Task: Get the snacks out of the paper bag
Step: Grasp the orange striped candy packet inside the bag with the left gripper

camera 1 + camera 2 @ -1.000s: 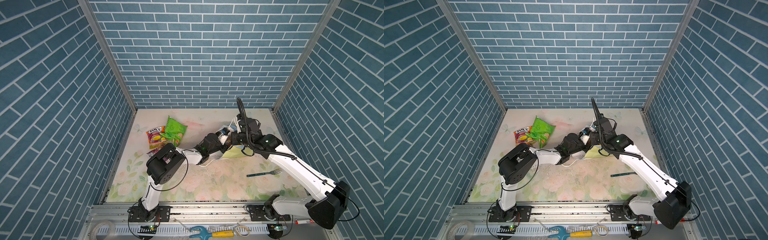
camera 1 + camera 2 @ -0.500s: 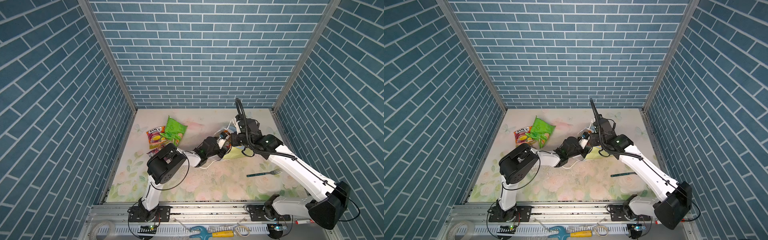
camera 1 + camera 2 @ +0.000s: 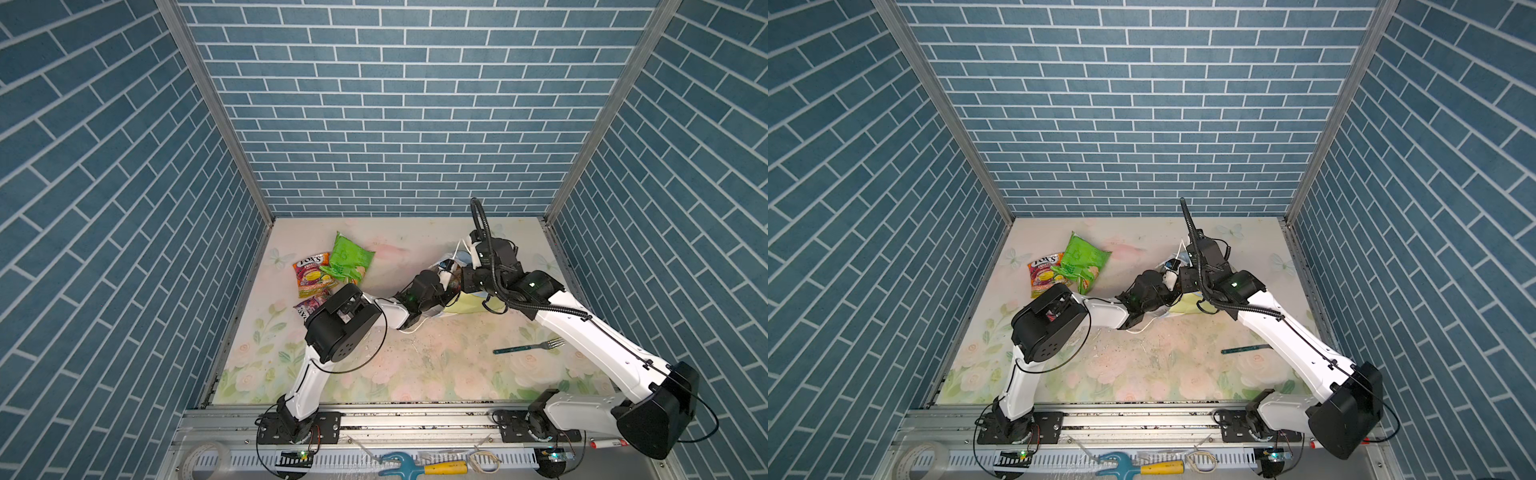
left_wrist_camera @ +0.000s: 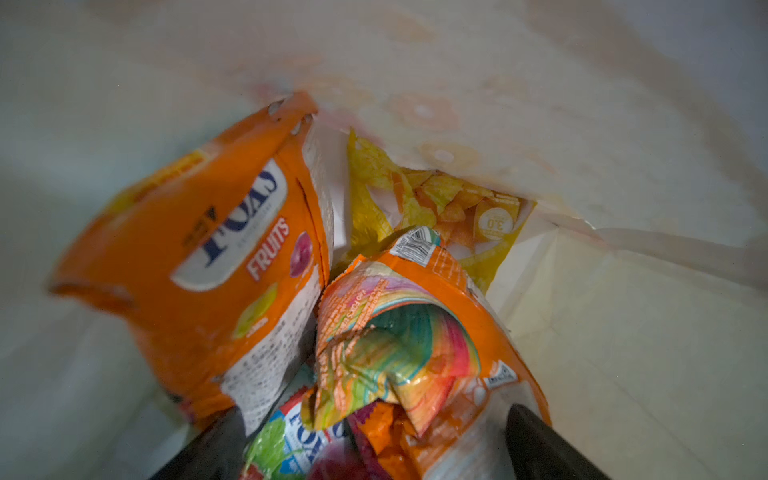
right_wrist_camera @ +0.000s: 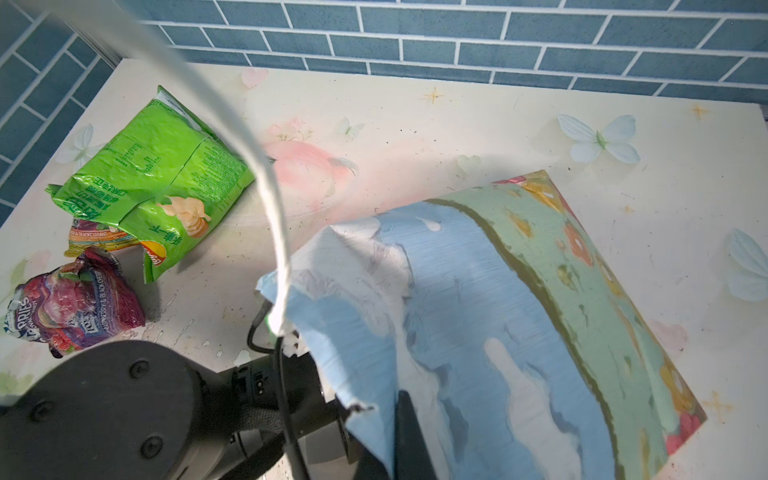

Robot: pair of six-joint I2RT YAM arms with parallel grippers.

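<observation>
We find the paper bag [image 3: 467, 306] right of centre in both top views. The left gripper [image 4: 374, 432] is inside it, jaws wide apart astride orange FOX'S packets [image 4: 199, 249]. The right gripper [image 5: 401, 419] is clamped on its rim. The green chip bag [image 3: 349, 259] lies outside, left of centre.

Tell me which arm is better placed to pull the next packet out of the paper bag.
Left. The left claw is open inside the paper bag, right at the crumpled rainbow-striped packet. The right claw is shut on the bag's rim, busy holding it open.
</observation>
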